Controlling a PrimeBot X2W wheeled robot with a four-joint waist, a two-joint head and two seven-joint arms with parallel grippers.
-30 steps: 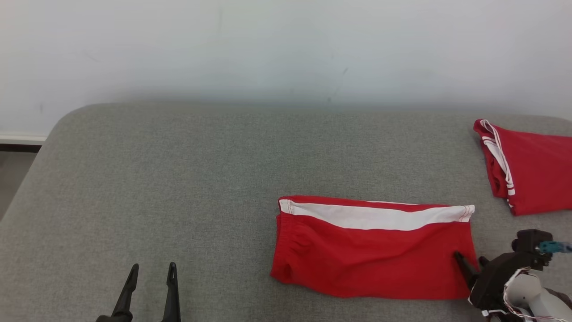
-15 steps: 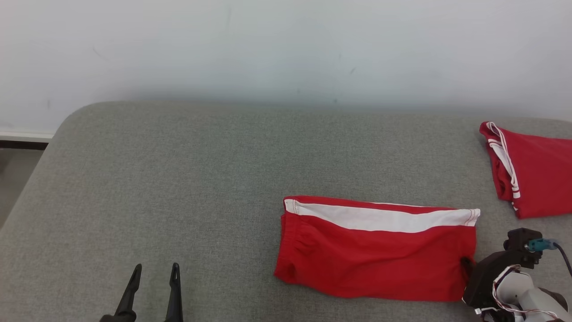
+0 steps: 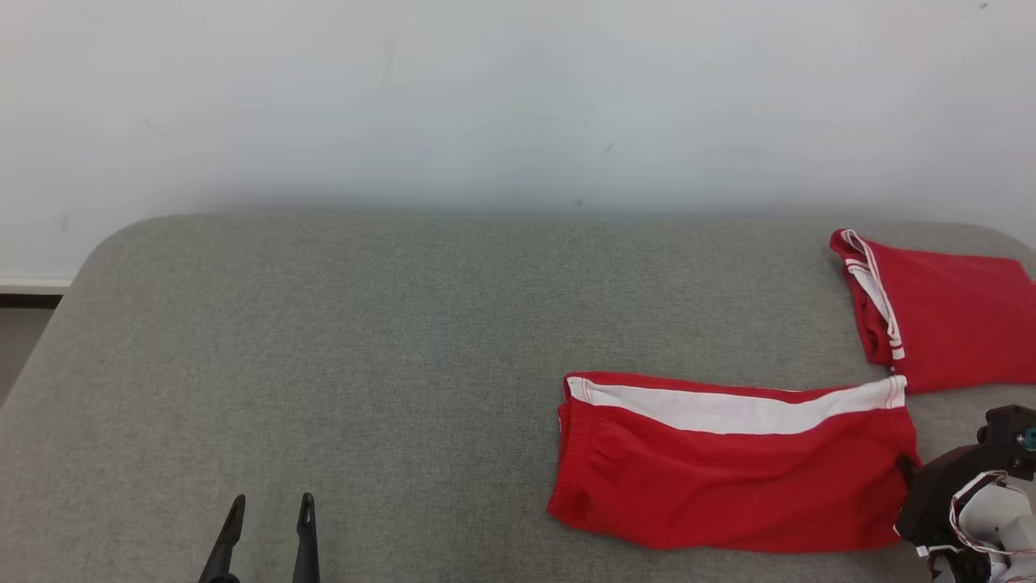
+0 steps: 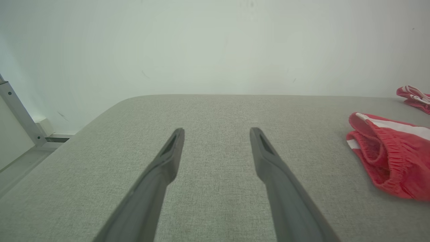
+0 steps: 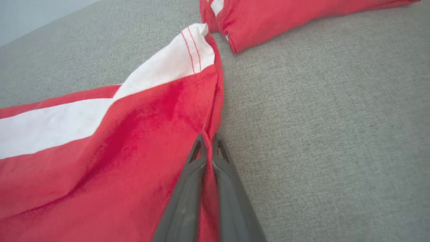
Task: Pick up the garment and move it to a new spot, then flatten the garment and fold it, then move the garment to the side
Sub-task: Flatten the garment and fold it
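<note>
The garment (image 3: pixel 728 478) is a pair of red shorts with a white side stripe, folded flat on the grey padded surface (image 3: pixel 364 340) at the right front. My right gripper (image 3: pixel 905 465) is shut on its right edge. In the right wrist view the right gripper (image 5: pixel 208 139) pinches a ridge of the red cloth (image 5: pixel 100 141) between its tips. My left gripper (image 3: pixel 269 506) stands open at the lower left, well clear of the garment. In the left wrist view the left gripper (image 4: pixel 216 132) holds nothing, and the garment's waistband end (image 4: pixel 386 161) lies to its right.
A second folded red garment (image 3: pixel 947 316) lies at the back right, its near corner touching the held garment's white corner; it also shows in the right wrist view (image 5: pixel 285 16). A pale wall stands behind the surface. The surface's left edge drops off to the floor (image 4: pixel 20 164).
My right gripper has closed on the garment's right edge and drawn the garment rightward, up to the second garment. The head camera has shifted too. The left gripper stays open.
</note>
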